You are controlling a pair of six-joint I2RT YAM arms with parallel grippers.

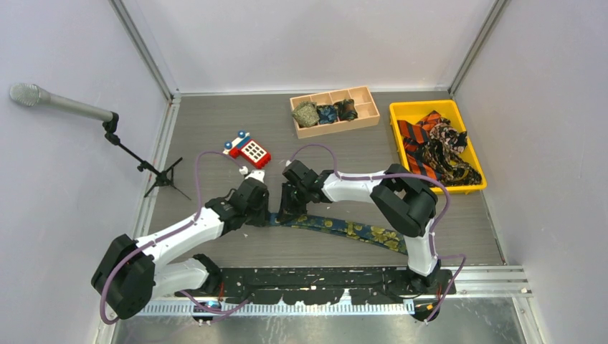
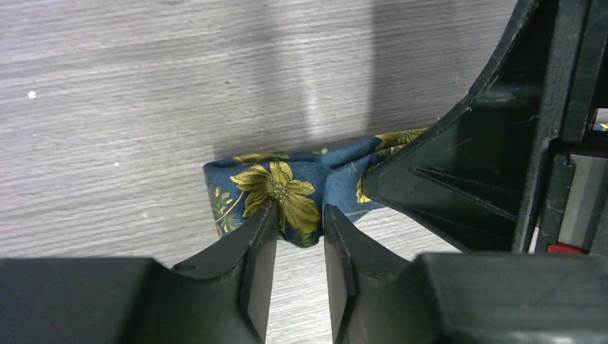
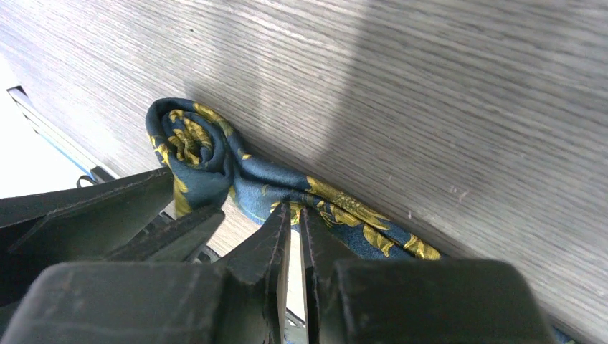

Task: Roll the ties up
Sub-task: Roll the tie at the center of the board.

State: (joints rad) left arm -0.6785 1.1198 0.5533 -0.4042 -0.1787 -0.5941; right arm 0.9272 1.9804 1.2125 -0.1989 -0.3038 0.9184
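My left gripper (image 2: 300, 215) sits at the bottom centre of its wrist view. Its 2 fingers stand a narrow gap apart, with a fold of the navy tie (image 2: 287, 188) bulging between the tips. I cannot tell whether they pinch the cloth or only bracket it.

My right gripper (image 3: 294, 209), at the bottom centre of its own view, is all but closed. Its tips nip the tie's flat band just beside the coil (image 3: 188, 140), which lies up and to the left of them.

I judge the split deliberate: 1 gripper keeps the band taut and flat on the table (image 3: 430, 86) while the other tends the roll so it cannot spring loose.

From overhead, both grippers meet at the centre of the frame over the tie's coiled end, and the unrolled length curves away toward the lower right. Beyond them, 3 finished coils (image 1: 327, 113) sit in the wooden tray (image 1: 337, 127) at upper centre. At upper right, more ties (image 1: 434, 147) are heaped in the yellow bin (image 1: 423, 105), and a toy phone (image 1: 249, 150) lies just above my left gripper.
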